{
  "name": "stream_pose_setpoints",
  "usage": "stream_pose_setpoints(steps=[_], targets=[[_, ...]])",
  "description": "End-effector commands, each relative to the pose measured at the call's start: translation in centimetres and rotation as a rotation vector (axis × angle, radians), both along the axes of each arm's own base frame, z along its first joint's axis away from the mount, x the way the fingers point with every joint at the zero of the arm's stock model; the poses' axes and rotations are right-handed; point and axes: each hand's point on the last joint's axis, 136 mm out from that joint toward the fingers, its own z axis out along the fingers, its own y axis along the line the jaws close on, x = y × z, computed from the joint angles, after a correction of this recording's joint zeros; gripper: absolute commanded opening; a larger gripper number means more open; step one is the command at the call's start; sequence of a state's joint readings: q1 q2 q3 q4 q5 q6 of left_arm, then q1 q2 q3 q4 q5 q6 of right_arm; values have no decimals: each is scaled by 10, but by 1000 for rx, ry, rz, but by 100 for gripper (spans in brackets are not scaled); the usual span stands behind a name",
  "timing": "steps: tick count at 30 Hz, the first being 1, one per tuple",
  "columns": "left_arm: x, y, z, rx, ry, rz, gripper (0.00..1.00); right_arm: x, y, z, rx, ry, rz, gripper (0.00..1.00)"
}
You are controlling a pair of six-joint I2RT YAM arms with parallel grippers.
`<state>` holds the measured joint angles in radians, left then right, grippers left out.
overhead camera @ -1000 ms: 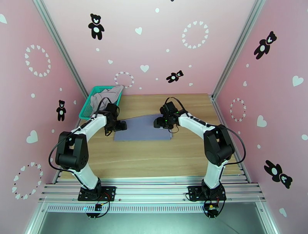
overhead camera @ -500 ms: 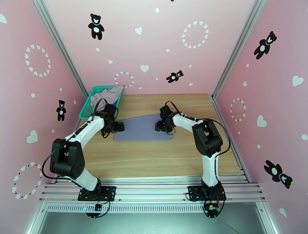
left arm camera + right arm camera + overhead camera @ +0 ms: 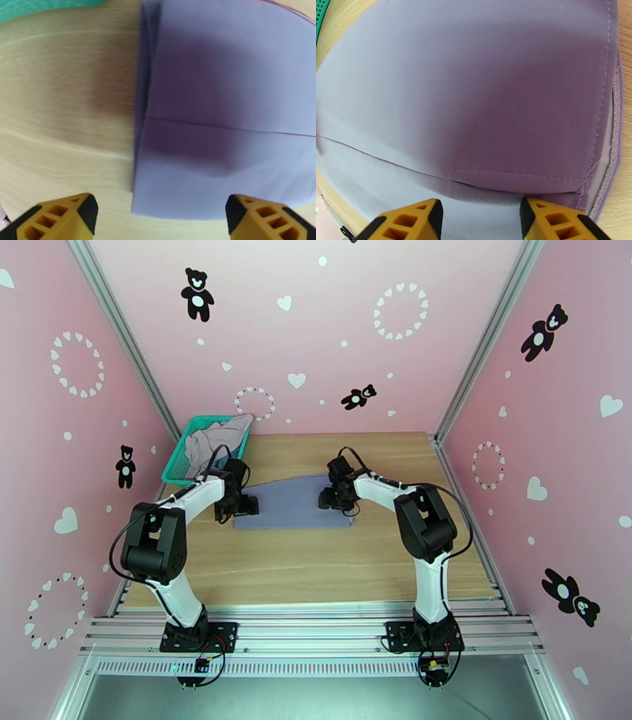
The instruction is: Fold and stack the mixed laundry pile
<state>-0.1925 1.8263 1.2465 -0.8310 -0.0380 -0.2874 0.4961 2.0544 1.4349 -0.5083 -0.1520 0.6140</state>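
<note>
Hovering with the folded grey-lavender garment (image 3: 294, 504) right below them on the tabletop (image 3: 316, 564): left tool (image 3: 161, 207) spread wide, right tool (image 3: 481, 209) spread partway, neither pinching anything.

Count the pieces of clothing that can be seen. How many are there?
2. A lavender garment lies flat on the table; a grey garment sits bunched in the green basket at the far left, spilling over its rim. Others may be hidden beneath.

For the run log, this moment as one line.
garment: flat on table | left tool: open, left edge | right tool: open, right edge
</note>
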Motion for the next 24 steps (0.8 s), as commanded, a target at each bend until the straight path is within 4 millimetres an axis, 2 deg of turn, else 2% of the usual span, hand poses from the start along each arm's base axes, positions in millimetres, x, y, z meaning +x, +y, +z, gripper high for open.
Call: stream_pose_setpoints(steps=[1,6,11,13,19,22,24], targets=[[11,-2,-19,2,19,-32,91,-10,-8,-8,-24,36,-5,57],[10,-7,-45,-20,74,-21,87,-11,-9,-5,-26,31,-2,57],[11,-12,-46,-38,77,-15,75,-10,-7,-2,-21,27,-1,57],[10,-14,-46,-40,82,-17,65,-10,-7,-2,-18,27,-2,57],[13,-24,-46,-43,91,-29,27,-11,-6,0,-12,27,-1,58],[15,-27,-45,-21,85,-31,0,-11,-6,1,-10,27,1,57],[16,-31,-40,-13,77,-38,0,-12,-7,3,-12,24,3,58]])
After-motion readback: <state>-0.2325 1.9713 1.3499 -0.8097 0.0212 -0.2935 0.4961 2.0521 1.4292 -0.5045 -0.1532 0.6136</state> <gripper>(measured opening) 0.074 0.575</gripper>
